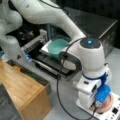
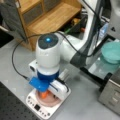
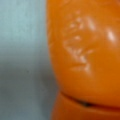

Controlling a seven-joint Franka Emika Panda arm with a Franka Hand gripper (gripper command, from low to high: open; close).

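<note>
In a front view, from left to right: a wooden shelf (image 1: 23, 87) is seen at the left edge; a grey tray (image 1: 37, 76) with yellow and green items lies just beside it; a teal bowl (image 1: 58, 47) rests on a dark rack (image 1: 52, 62) near the centre; a dark metal box (image 1: 97, 27) stands at the upper right; the arm (image 1: 50, 17) is bent down from the top left to the gripper (image 1: 96, 106), which is lowered over a pinkish plate (image 1: 108, 103) on a white scale (image 1: 111, 112) at the bottom right; an orange object (image 1: 94, 107) is glimpsed beneath the blue wrist part.

In a front view, from left to right: a black cable (image 2: 17, 62) is looped across the grey table (image 2: 82, 100); the shelf (image 2: 50, 20) is placed at the top left; the gripper (image 2: 45, 93) is set over the plate (image 2: 48, 100) on the scale (image 2: 45, 107) at the bottom, with the orange object (image 2: 45, 94) just under it, on or just above the plate; the bowl (image 2: 112, 51) is found at the right edge.

In the wrist view, the orange object (image 3: 85, 55) fills the right side, very close to the camera, against a grey-blue surface (image 3: 22, 50) at the left; the fingers are not shown, so whether the object is clasped or released cannot be told.
</note>
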